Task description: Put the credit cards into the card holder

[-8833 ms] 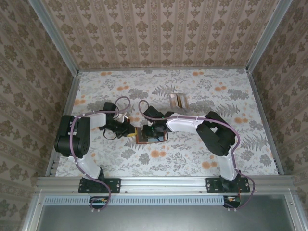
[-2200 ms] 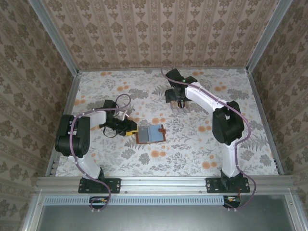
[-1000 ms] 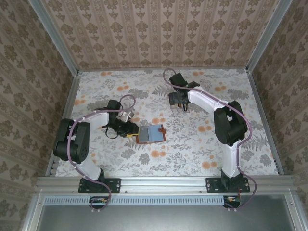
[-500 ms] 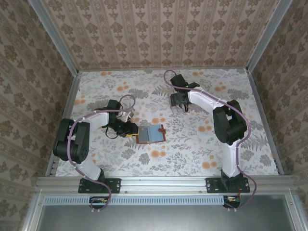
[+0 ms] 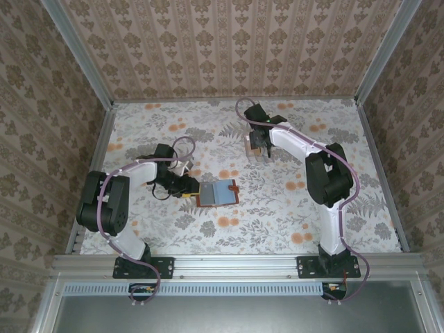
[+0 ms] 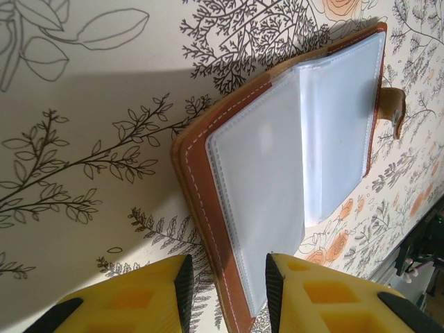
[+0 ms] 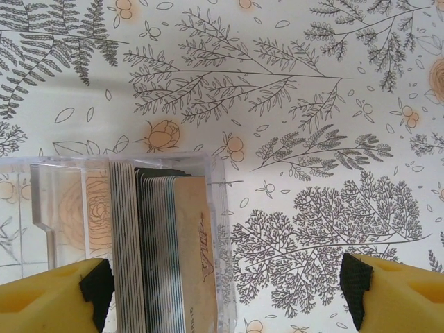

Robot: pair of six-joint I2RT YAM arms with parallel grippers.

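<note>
The card holder (image 5: 216,192) lies open on the desk (image 5: 173,229), sleeves up. The left fingers (image 6: 132,305) sit half closed astride its edge; whether they truly pinch it I cannot tell. Beyond it to the right, well apart, the right fingers (image 7: 48,298) hang spread wide over the credit cards (image 7: 166,243), stacked on edge in a clear box (image 7: 41,201). Best close on one outer card and lift straight.

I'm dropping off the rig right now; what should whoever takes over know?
Left gripper: jaws part-open astride the near cover edge of the card holder, not visibly clamping.
Right gripper: open, empty, above the credit cards standing in a clear box.
Done: holder lies open; cards in its sleeves, cannot tell.
Left: pick a card, slide it into a sleeve, repeat.
</note>
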